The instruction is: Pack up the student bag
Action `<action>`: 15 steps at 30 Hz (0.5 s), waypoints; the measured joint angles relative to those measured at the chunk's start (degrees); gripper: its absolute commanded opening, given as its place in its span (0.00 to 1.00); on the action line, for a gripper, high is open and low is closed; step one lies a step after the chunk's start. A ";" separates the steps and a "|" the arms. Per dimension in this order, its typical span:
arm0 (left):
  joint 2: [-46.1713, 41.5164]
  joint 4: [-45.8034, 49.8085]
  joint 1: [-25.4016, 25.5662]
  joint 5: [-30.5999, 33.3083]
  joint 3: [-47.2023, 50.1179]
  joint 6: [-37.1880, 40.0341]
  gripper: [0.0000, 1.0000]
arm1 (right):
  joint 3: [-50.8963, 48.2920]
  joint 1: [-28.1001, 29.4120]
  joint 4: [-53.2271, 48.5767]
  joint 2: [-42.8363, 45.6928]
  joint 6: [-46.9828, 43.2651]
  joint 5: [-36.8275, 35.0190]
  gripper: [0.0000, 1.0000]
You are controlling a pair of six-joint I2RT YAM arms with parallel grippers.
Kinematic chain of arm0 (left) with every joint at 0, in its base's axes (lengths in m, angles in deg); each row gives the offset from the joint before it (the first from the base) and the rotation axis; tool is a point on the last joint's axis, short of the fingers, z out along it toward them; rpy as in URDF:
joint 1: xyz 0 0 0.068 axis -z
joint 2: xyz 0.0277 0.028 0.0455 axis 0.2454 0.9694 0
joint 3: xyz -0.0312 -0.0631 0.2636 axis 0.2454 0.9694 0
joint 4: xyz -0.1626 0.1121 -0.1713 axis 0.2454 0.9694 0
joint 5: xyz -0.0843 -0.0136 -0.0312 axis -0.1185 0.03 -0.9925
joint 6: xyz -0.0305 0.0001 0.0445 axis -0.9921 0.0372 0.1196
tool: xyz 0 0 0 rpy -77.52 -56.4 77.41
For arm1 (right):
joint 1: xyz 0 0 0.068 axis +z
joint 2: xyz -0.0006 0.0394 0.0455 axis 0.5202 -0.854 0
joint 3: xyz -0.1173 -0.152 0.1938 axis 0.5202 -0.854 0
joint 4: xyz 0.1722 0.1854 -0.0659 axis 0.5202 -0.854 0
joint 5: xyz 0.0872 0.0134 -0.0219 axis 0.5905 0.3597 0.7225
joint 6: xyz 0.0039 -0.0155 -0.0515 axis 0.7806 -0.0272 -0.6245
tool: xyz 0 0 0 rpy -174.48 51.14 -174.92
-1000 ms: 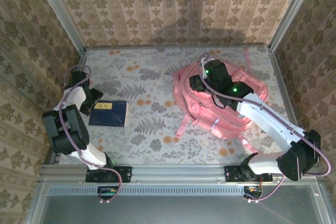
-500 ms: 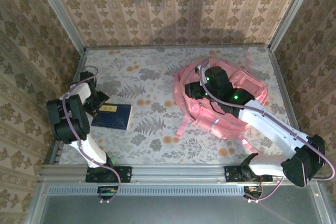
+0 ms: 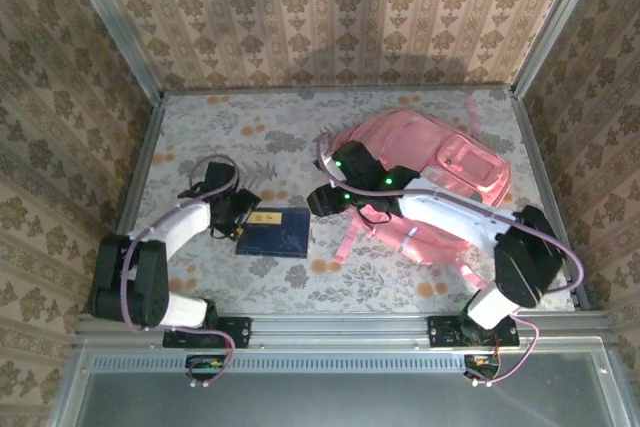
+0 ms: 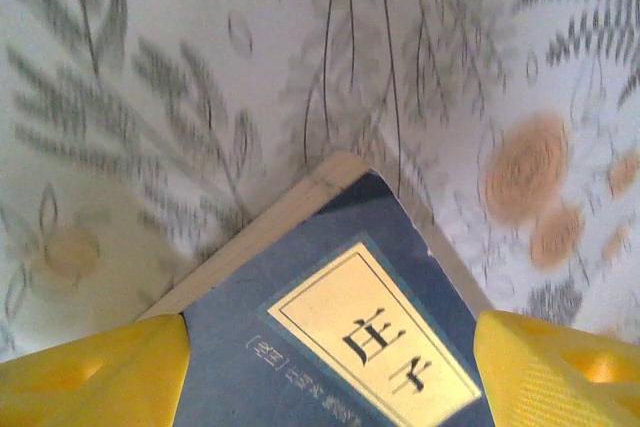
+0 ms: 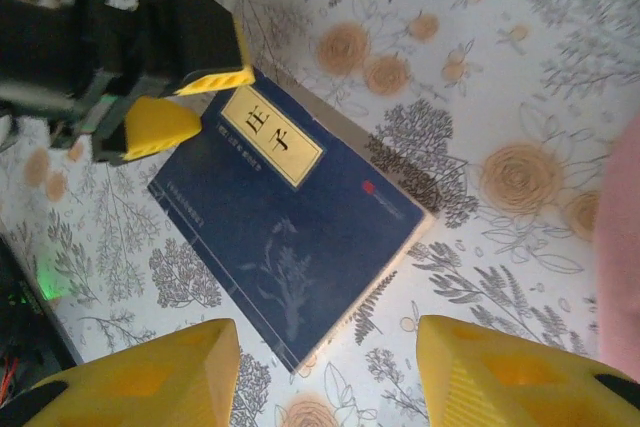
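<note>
Pink student bag (image 3: 455, 162) beside right gripper (image 3: 314, 203)

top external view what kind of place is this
Probably a staged robot test booth: aluminium frame posts hold wallpapered walls around a floral table, with a pink backpack and blue book.

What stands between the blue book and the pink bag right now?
The right tool, open, hangs over the table between the blue book and the student bag, its arm lying across the bag. A pink strap also trails on the table there.
</note>
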 measured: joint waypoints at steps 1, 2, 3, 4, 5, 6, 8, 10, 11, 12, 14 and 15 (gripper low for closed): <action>-2.54 1.27 0.24 0.24 0.35 -0.24 0.78 | 1.27 -0.02 -0.90 -1.40 0.04 0.04 0.52; -5.03 2.45 0.22 0.70 0.35 -0.15 0.78 | 2.21 -0.02 -1.51 -2.51 0.09 0.04 0.52; -8.02 3.41 0.13 1.53 0.20 0.57 0.79 | 2.75 -0.02 -2.23 -3.34 0.20 0.02 0.53; -10.67 4.46 0.02 2.29 -0.15 1.46 0.79 | 2.91 -0.02 -2.84 -3.76 0.26 0.00 0.53; -12.96 5.46 -0.31 2.64 -0.76 2.54 0.79 | 2.95 -0.02 -3.48 -4.00 0.26 -0.02 0.53; -14.71 6.16 -0.72 2.73 -1.42 3.80 0.79 | 2.95 -0.02 -4.17 -4.31 0.26 0.04 0.53; -16.33 6.93 -1.51 2.32 -2.40 6.40 0.79 | 3.17 -0.02 -5.29 -5.27 0.26 0.20 0.53; -16.20 7.85 -2.14 1.07 -2.49 9.03 0.78 | 3.30 -0.02 -5.81 -6.67 0.24 0.37 0.55; -15.98 8.50 -2.14 0.46 -2.38 9.94 0.78 | 3.32 -0.02 -6.10 -7.19 0.24 0.42 0.56; -15.82 9.20 -1.95 -0.33 -2.01 10.84 0.78 | 3.61 -0.02 -6.56 -7.93 0.13 0.39 0.57; -16.02 10.10 -0.92 -1.22 -0.92 11.56 0.79 | 5.27 -0.02 -7.65 -9.64 -0.17 0.26 0.58; -16.48 10.32 -0.11 -1.77 0.11 11.63 0.79 | 6.91 -0.02 -8.02 -11.02 -0.24 0.15 0.59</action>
